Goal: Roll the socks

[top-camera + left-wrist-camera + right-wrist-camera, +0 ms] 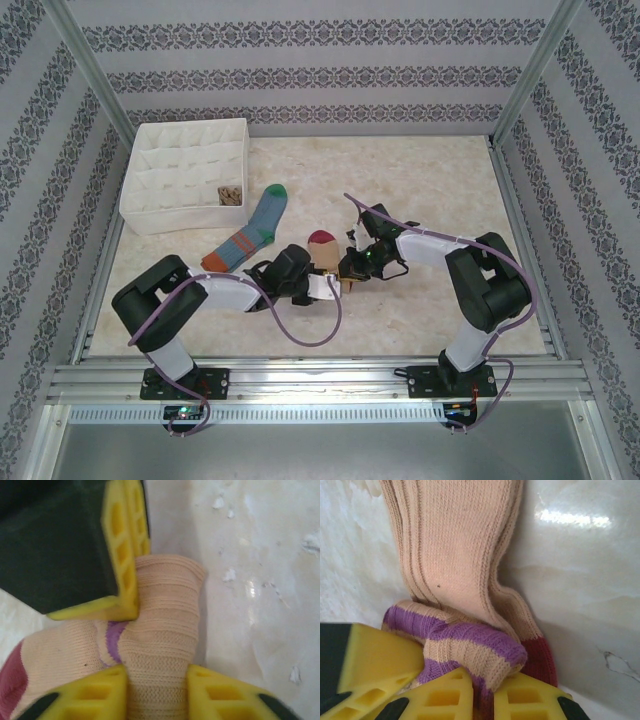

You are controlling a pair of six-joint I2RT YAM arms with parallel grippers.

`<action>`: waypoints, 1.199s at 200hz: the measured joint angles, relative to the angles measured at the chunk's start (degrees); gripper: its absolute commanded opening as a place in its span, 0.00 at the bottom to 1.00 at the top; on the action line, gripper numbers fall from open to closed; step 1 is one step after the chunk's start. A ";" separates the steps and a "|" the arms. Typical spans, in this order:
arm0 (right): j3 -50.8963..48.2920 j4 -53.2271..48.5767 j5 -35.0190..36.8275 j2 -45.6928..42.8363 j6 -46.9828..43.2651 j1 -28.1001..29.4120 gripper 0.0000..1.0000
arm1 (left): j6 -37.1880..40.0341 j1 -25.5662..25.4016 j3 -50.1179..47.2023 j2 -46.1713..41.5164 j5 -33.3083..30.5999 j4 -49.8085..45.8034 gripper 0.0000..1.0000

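Tan sock (322, 243), maroon at the toe, lies mid-bench between my two arms, and both tools are on it. Through the left wrist camera I see the left tool (156, 682) closed narrow on the ribbed cuff end, the knit bunched between its yellow fingers. The right tool (489, 692) is pinched on a folded-over lip of the same sock where the purple stripes run, with the maroon part just beside it. The two tools sit very near one another, and a yellow finger of the other arm shows in each wrist view.

That crowding is my worry. If I turn the roll with both tools this close, fingers may knock together, or one may tug the fabric out of the other's pinch. I judge the knit soft and stretchy, so a pull would lengthen it rather than roll it, and a loose fold could spring open once let go. The bench (440, 190) looks smooth and glossy with a pale marbled pattern, so the sock may slide instead of turning over.

The blue sock (255, 228), green-toed with orange stripes, lies flat near the quilted box (170, 220), apart from the work. An argyle sock (231, 193) sits in a compartment at the box's near right corner, seemingly bundled.
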 measured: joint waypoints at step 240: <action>-12.31 24.52 -4.04 -6.38 -2.01 -0.90 0.48 | -35.80 15.28 12.96 10.99 38.91 -16.17 0.00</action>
